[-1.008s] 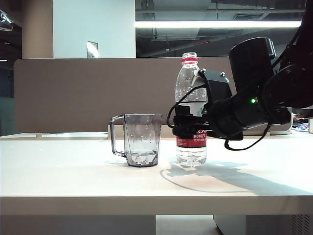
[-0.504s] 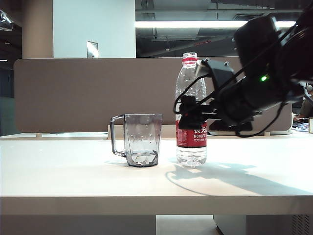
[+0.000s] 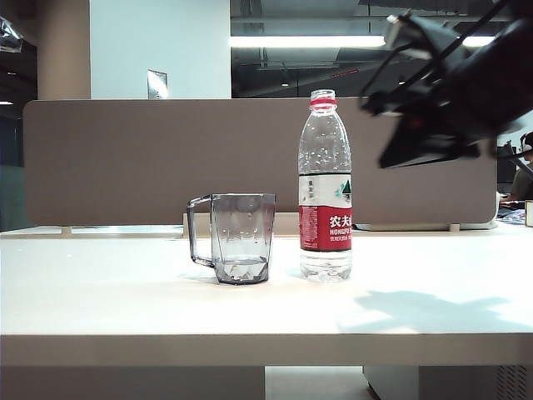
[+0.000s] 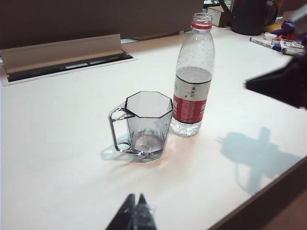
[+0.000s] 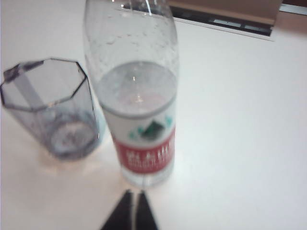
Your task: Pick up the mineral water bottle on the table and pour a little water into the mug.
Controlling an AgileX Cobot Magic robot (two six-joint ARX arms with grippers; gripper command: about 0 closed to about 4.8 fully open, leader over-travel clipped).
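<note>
I've got the mineral water bottle (image 3: 325,185) standing upright at the centre of the exterior view on the cream table (image 3: 125,300), cap off, red neck ring showing, water level near the top of its label. Just to its left stands the grey faceted mug (image 3: 241,238), handle pointing left, close to the bottle but not touching; I see a small pool of water (image 4: 147,143) in its bottom. My right gripper (image 3: 391,100) is up in the upper right of the exterior view, blurred, clear of the bottle and holding nothing; in its own wrist view the two dark fingertips (image 5: 121,214) sit pressed together at the lower edge, pointing at the bottle's base. My left gripper (image 4: 135,214) shows only at the bottom edge of its wrist view, tips drawn together, well short of the mug.
</note>
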